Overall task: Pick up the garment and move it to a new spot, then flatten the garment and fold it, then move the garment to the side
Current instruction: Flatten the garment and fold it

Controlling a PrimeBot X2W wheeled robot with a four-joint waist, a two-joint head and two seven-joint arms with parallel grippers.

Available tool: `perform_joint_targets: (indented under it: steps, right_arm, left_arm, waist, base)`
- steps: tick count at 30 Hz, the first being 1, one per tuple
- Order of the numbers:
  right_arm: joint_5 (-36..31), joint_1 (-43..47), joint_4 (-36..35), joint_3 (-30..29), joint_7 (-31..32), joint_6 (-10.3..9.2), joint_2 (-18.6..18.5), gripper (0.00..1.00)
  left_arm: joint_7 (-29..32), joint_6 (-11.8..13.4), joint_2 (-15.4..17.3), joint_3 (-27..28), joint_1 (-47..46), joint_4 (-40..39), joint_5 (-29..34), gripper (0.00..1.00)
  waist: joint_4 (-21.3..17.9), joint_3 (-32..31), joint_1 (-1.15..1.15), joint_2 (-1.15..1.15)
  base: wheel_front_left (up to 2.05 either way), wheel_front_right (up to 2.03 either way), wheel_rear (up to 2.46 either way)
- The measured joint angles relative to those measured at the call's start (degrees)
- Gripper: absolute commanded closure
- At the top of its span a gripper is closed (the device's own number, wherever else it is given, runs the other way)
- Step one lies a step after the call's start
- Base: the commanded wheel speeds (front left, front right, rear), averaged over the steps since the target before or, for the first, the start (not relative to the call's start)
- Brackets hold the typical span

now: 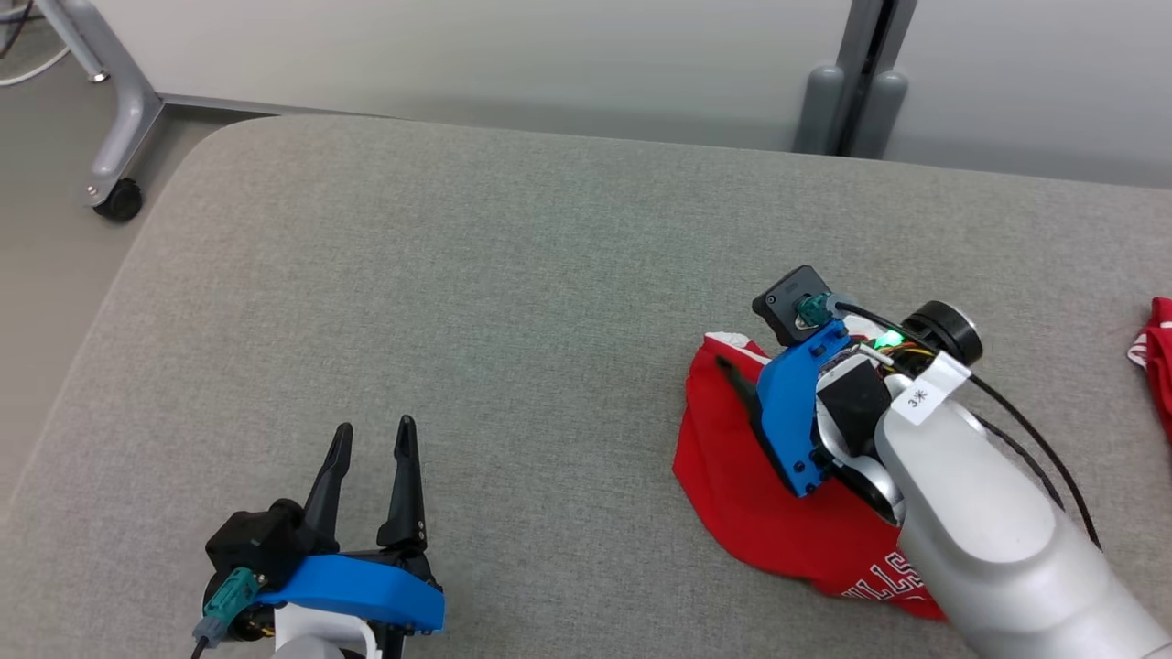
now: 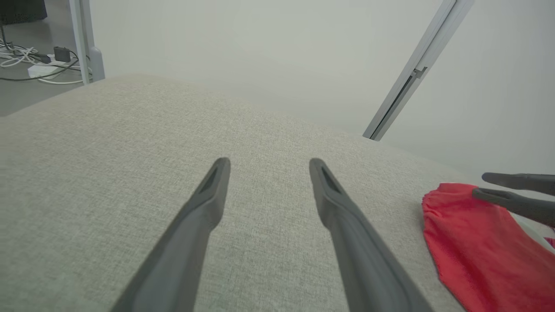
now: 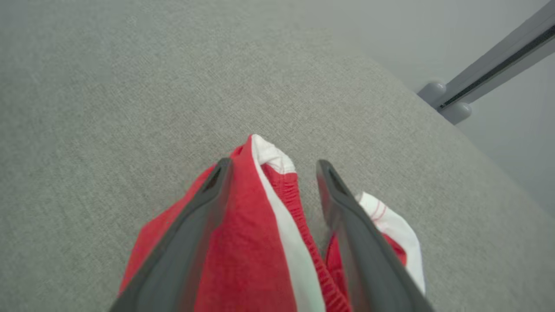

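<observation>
Left gripper (image 1: 374, 426) sits at 7 o'clock in the head view, fingers spread and pointing to 12, nothing between them, over bare grey padded surface (image 1: 513, 275). The garment (image 1: 732, 476), red with white trim and white lettering, lies well apart from it, toward 3 o'clock, as a rumpled heap at roughly 4 o'clock of the view. Its long axis runs from 11 o'clock (white-edged elastic corner) down to 5 o'clock (lettered end, partly under the pale forearm). Right gripper (image 3: 274, 162) is directly over the heap, fingers aimed along that axis toward 11, jaws spread and straddling a raised fold of red cloth and white stripe; it pinches nothing. Judgement: the right arm is much the nearer and is placed for the grasp; closing on the fold between its fingers looks like the next step, with flattening and folding not yet done. A second red cloth (image 1: 1161, 361) shows at the 3 o'clock edge, apart from the garment.
</observation>
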Motion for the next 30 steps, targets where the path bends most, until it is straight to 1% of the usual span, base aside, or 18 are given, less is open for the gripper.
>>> perform_joint_targets:
  steps: [3,4,5,6,7,9,12,17,23,30]
  right_arm:
    - [0.3,-1.3,4.0,1.6,2.2,0.0,0.1,0.0]
    - [0.9,-1.3,5.1,2.3,3.1,0.0,0.6,0.34]
    - [1.3,-1.4,6.1,3.0,3.9,0.01,1.1,0.55]
    - [1.5,-1.7,6.9,3.6,4.4,0.01,1.3,0.65]
    - [1.8,-2.1,7.5,3.9,4.5,0.01,1.2,0.99]
    - [1.8,-3.0,8.4,3.9,3.3,0.01,1.1,1.0]
    - [0.8,-4.3,8.7,3.8,-0.4,0.01,1.6,1.0]
    - [-0.8,-5.1,8.6,5.1,-5.3,0.01,3.9,1.0]
    - [-2.2,-3.9,6.2,10.1,-9.3,0.0,5.6,1.0]
    - [-2.1,4.1,2.9,18.0,-11.6,0.01,7.2,1.0]
  left_arm:
    - [0.0,-0.1,-0.2,0.1,0.0,0.1,0.0,0.0]
    - [0.0,-0.1,-0.2,0.2,0.0,0.1,0.0,0.0]
    - [0.0,-0.1,-0.2,0.2,0.0,0.1,0.0,0.0]
    - [0.0,-0.1,-0.2,0.3,0.0,0.1,0.0,0.0]
    - [0.0,-0.1,-0.2,0.3,0.0,0.1,0.0,0.0]
    - [0.0,-0.1,-0.3,0.4,0.0,0.1,0.0,0.0]
    - [0.0,-0.1,-0.3,0.8,0.0,0.0,0.1,0.0]
    - [0.0,-0.2,-0.4,1.3,0.0,-0.1,0.4,0.0]
    - [0.0,-0.3,-0.4,1.8,0.1,-0.2,0.9,0.0]
    - [0.0,-0.4,-0.5,2.2,0.7,-0.5,1.4,0.0]
  waist:
    - [1.3,0.4,0.0,0.0]
    - [1.5,0.5,0.0,0.0]
    - [1.7,0.5,0.0,0.0]
    - [1.8,0.5,0.0,0.0]
    - [1.9,0.5,0.0,0.0]
    - [1.9,0.5,0.0,0.0]
    - [1.6,0.6,0.0,0.0]
    - [0.5,0.2,0.0,0.0]
    - [-0.7,-0.6,0.0,0.0]
    - [-1.4,-1.7,0.0,0.0]
  base:
    - [0.0,0.0,0.0]
    - [0.0,0.0,0.0]
    - [0.0,0.0,0.0]
    - [0.0,0.0,0.0]
    - [0.0,0.0,0.0]
    - [0.0,0.0,0.0]
    - [0.0,0.0,0.0]
    - [0.0,0.0,0.0]
    - [0.0,0.0,0.0]
    - [0.0,0.0,0.0]
